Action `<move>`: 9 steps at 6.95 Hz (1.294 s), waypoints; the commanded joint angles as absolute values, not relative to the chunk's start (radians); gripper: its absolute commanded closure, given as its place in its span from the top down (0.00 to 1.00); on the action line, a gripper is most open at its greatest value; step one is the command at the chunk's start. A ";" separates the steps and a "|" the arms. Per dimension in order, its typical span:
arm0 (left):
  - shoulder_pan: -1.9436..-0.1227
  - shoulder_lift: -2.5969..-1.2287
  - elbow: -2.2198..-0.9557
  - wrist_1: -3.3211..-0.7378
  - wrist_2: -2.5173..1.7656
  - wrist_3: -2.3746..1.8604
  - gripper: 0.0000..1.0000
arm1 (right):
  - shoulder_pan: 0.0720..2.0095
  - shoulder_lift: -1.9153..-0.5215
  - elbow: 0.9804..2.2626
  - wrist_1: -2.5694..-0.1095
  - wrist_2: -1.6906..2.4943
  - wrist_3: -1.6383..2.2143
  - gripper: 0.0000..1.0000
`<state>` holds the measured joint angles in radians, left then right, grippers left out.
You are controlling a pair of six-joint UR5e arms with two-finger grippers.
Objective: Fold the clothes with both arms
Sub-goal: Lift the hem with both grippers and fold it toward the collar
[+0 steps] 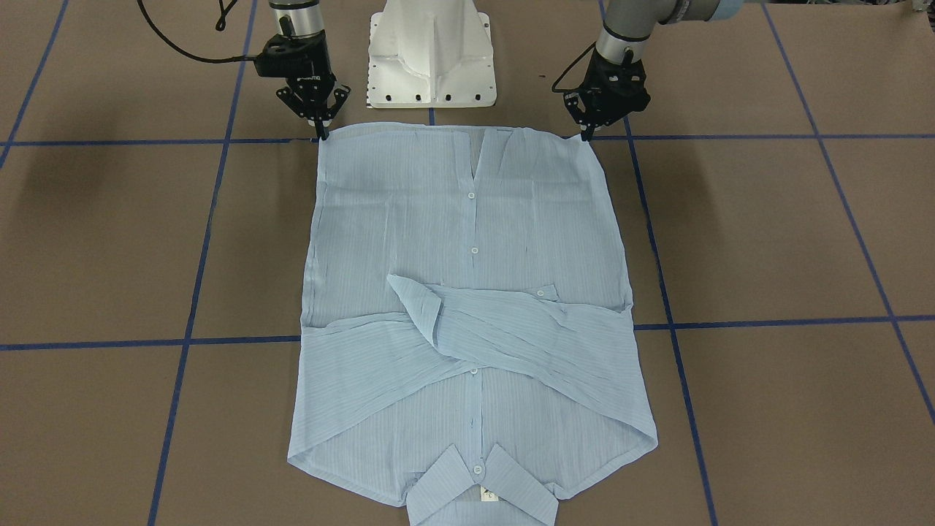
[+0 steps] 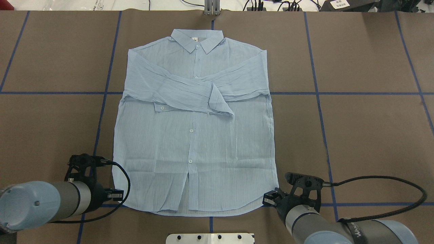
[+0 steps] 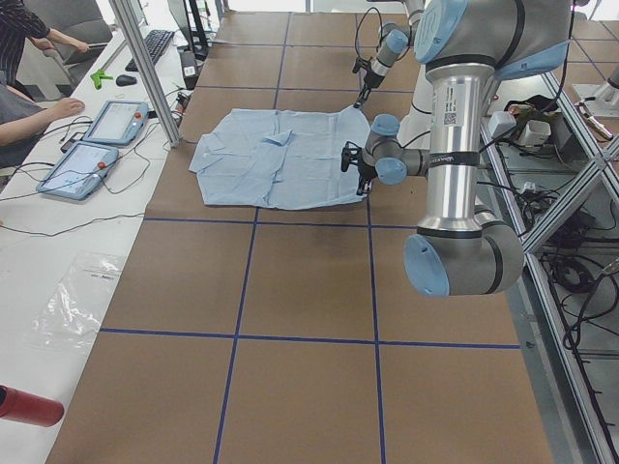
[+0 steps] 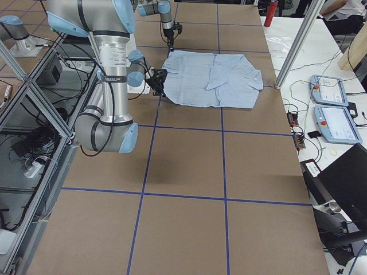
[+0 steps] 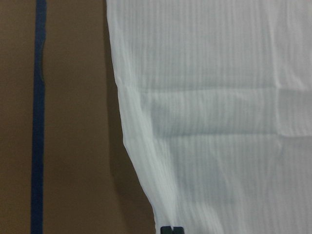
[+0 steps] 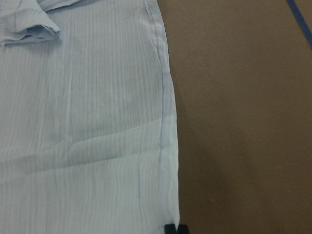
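"Jaws: what are they holding?"

"Your left jaws and right jaws are each pressed together on a hem corner of the shirt (image 2: 193, 152). It lies flat and face up on the counter (image 2: 366, 135), with the hem by the white base (image 1: 431, 58), the collar (image 2: 196, 39) far off and the sleeves (image 2: 176, 91) crossed on the chest."

"What can go wrong?"

"Cloth this thin could slip from one pinch. If your left arm (image 2: 51, 203) and right arm (image 2: 305, 217) rise unevenly, the fold will likely skew. The upturned cuff (image 2: 220, 103) may drag. You have bare counter on both sides, but the collar sits near the far edge."
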<state>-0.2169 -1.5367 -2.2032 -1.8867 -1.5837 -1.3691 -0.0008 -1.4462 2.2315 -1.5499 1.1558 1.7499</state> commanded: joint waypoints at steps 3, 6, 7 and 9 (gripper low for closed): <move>-0.300 -1.489 -2.619 -1.647 -1.767 -1.350 0.00 | -0.057 -1.344 2.686 -2.043 1.278 1.753 0.00; -0.467 -1.792 -2.472 -1.392 -1.813 -1.174 0.00 | 0.082 -1.191 2.616 -2.141 1.321 1.740 0.00; -0.539 -1.896 -2.329 -1.391 -1.810 -1.155 0.00 | 0.159 -1.139 2.535 -2.135 1.322 1.726 0.00; -0.664 -1.931 -2.225 -1.396 -1.780 -1.033 0.00 | 0.326 -1.094 2.385 -2.029 1.319 1.606 0.00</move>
